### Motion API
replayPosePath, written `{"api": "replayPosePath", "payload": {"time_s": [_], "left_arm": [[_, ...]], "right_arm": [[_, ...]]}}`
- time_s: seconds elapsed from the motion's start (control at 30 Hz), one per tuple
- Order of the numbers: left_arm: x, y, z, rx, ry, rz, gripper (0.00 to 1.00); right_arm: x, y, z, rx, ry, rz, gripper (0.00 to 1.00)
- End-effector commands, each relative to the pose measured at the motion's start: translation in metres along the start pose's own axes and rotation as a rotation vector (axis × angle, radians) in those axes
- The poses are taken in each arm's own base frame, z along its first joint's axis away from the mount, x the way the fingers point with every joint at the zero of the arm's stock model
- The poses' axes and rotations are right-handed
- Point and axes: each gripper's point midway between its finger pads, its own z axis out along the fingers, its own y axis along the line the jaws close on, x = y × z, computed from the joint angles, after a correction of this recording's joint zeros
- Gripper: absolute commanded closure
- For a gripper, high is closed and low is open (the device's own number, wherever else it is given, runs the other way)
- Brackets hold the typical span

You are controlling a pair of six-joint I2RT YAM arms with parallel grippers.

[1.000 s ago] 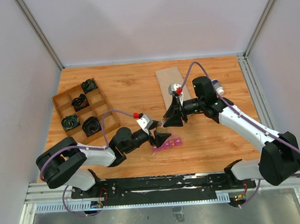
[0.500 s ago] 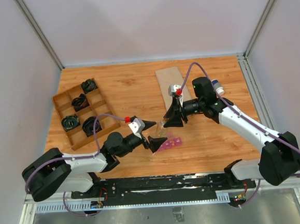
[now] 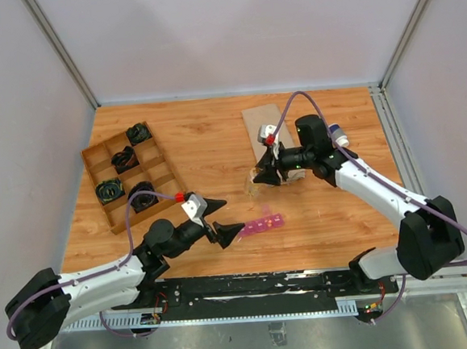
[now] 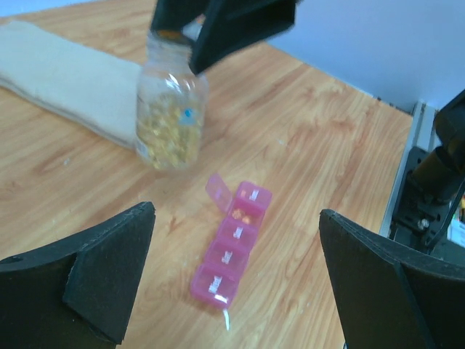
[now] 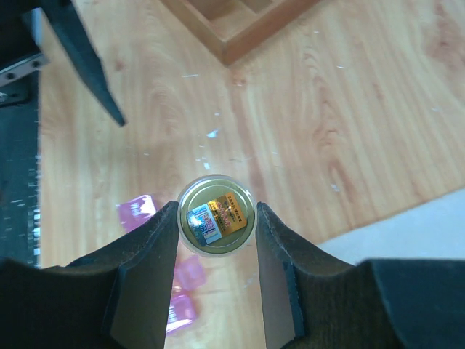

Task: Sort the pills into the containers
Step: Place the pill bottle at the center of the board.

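I read the left gripper (image 3: 233, 215) as wide open and empty, its jaws spread either side of the containers (image 4: 231, 251). The strip lay flat on the table (image 3: 207, 144), toward the near side and well apart from the wooden tray (image 3: 128, 171). Its second compartment from the far end had the lid (image 4: 218, 190) flipped up; the others looked closed. The right gripper (image 3: 264, 175) was clamped on a clear bottle (image 5: 216, 223) of yellow pills, held just beyond the strip. I judged the strip light, thin-walled and slick, so liable to skid if nudged. I would pin it across its long sides at the middle, clear of the hinged lids
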Motion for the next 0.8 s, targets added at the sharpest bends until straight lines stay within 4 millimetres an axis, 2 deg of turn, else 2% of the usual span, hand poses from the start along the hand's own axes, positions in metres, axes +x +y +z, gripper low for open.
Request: {"api": "replayPosePath", "payload": {"time_s": [0.0,0.1,0.33,0.53,0.7,0.77], "left_arm": [[0.023,0.008,-0.014,-0.023,0.048,0.011,0.01],[0.03,0.008,-0.018,-0.011,0.062,0.035,0.01],[0.041,0.009,-0.023,-0.002,0.085,0.062,0.01],[0.046,0.004,-0.027,0.036,0.083,0.087,0.02],[0.051,0.003,-0.028,0.054,0.09,0.11,0.03],[0.052,0.002,-0.028,0.065,0.092,0.121,0.03]], "right_arm": [[-0.024,-0.036,0.01,0.12,-0.04,-0.171,0.78],[-0.027,-0.058,0.023,0.159,-0.053,-0.201,0.78],[-0.013,-0.099,0.063,0.207,0.031,-0.186,0.78],[0.004,-0.123,0.088,0.253,0.139,-0.183,0.77],[0.019,-0.141,0.097,0.291,0.207,-0.164,0.76],[0.023,-0.141,0.101,0.283,0.218,-0.157,0.74]]}}
